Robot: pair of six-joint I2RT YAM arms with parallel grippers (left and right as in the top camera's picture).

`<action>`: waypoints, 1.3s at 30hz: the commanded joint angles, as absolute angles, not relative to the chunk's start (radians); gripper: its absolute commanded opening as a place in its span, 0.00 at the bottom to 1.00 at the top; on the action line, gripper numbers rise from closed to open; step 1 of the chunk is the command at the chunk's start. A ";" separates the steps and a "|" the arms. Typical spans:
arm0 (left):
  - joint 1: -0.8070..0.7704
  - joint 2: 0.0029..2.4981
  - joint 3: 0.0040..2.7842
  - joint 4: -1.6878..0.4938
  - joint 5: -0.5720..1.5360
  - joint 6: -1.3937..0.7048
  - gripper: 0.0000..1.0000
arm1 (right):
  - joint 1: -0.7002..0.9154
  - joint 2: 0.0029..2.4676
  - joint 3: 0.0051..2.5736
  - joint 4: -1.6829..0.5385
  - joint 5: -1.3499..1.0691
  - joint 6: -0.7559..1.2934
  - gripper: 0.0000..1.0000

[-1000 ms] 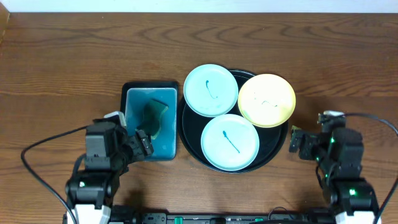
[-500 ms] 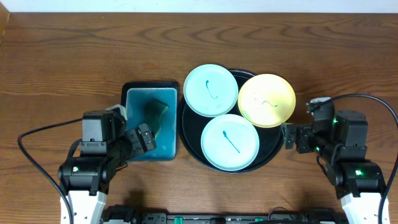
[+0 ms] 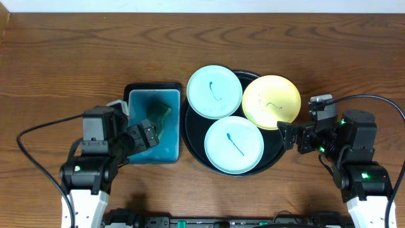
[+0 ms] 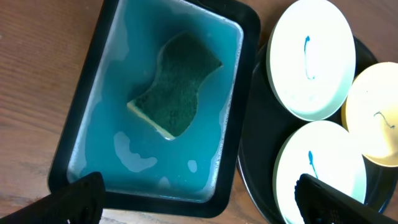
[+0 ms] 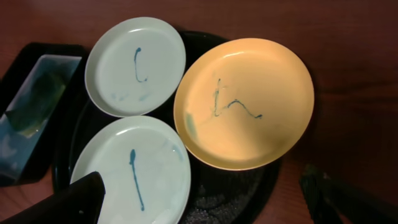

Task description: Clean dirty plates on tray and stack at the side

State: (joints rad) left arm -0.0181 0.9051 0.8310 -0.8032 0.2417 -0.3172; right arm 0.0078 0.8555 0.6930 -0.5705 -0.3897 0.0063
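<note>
Three plates lie on the round black tray [image 3: 192, 137]: a mint plate [image 3: 214, 92] at the far left, a mint plate [image 3: 234, 144] at the front, each with a teal smear, and a yellow plate [image 3: 271, 101] at the far right with a faint mark. My left gripper [image 3: 144, 137] is open and empty over the front edge of the basin. My right gripper [image 3: 291, 136] is open and empty at the tray's right rim. In the right wrist view, the gripper [image 5: 211, 202] hovers at the tray's right rim beside the yellow plate [image 5: 245, 102].
A rectangular black basin [image 3: 132, 95] of blue-green water stands left of the tray and holds a dark green sponge [image 3: 158, 118]. The sponge shows in the left wrist view [image 4: 177, 93], with my open left gripper [image 4: 199, 205] above the basin's near rim [image 4: 155, 199]. Bare wooden table surrounds everything.
My right gripper has moved left, from off the tray's right side up to its rim. My left gripper has risen slightly over the basin. The plates have not moved.
</note>
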 commanded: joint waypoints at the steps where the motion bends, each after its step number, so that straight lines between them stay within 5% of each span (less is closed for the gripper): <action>1: -0.022 0.970 0.904 -0.803 0.250 -0.302 0.94 | 0.002 0.852 0.717 -0.569 -0.412 0.050 0.99; 20: -0.106 1.416 1.119 -0.781 0.001 0.054 0.88 | 0.037 0.987 0.717 -0.602 -0.427 0.055 0.99; 35: -0.176 1.694 1.119 -0.718 -0.001 0.055 0.87 | 0.043 1.010 0.717 -0.603 -0.427 0.055 0.97; 39: -0.176 1.724 1.119 -0.691 -0.001 0.051 0.78 | 0.043 1.010 0.717 -0.602 -0.427 0.055 0.98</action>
State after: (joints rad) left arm -0.1761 1.7088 1.0973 -0.7044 0.0154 0.0460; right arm 0.0303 1.0100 0.6930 -0.6041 -0.4152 0.0448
